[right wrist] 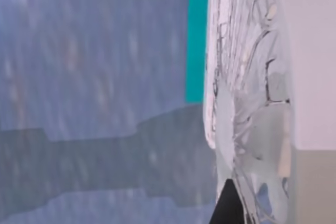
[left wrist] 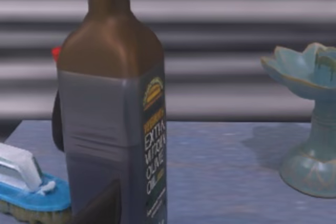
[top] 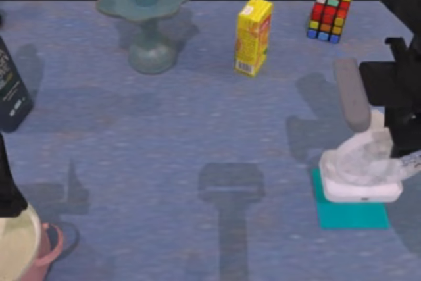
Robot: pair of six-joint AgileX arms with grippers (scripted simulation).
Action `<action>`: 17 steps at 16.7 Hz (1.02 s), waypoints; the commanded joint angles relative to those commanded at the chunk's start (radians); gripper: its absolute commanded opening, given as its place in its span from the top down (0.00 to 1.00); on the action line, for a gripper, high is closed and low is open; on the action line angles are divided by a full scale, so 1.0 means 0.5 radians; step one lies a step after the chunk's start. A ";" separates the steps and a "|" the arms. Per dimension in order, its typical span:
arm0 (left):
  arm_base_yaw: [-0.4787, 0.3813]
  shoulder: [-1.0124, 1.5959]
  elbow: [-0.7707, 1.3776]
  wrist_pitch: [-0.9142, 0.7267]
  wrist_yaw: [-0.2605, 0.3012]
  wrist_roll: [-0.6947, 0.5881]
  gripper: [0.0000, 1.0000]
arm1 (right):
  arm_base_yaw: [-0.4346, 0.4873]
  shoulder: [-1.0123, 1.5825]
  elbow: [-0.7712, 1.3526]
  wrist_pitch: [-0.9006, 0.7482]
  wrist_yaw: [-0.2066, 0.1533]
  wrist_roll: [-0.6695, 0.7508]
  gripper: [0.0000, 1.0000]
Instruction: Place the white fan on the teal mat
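- White fan [top: 360, 174]: near the tabletop's right edge, toward the front, its rectangular base resting over the teal mat [top: 352, 215]. The base covers the mat's rear part and a teal strip shows at the front and left, so the fan sits off-centre on its target.
- Right gripper [top: 395, 153]: at the fan from the right edge side, dark wrist above and behind it. The right wrist view shows the grille [right wrist: 247, 98] very close with teal beside it, which suggests a low hold for setting down. Whether the fingers grip the fan or have opened cannot be told.
- Left arm: parked at the tabletop's front-left corner; a dark fingertip shows at the bottom of its wrist view. Its wrist view faces an olive oil bottle [left wrist: 113, 114], with a blue brush [left wrist: 31, 195] and a pale pedestal dish [left wrist: 310, 124] to the sides.
- Judgement: placement is not yet complete, with a move forward and left onto the mat, release and withdrawal remaining.
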 joint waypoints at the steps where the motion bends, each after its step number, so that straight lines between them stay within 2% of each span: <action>1: 0.000 0.000 0.000 0.000 0.000 0.000 0.00 | -0.003 0.004 -0.051 0.064 0.000 0.001 1.00; 7: 0.000 0.000 0.000 0.000 0.000 0.000 0.00 | -0.008 0.017 -0.168 0.191 0.004 -0.002 1.00; 17: 0.000 0.000 0.000 0.000 0.000 0.000 0.00 | -0.008 0.017 -0.168 0.191 0.004 -0.002 0.25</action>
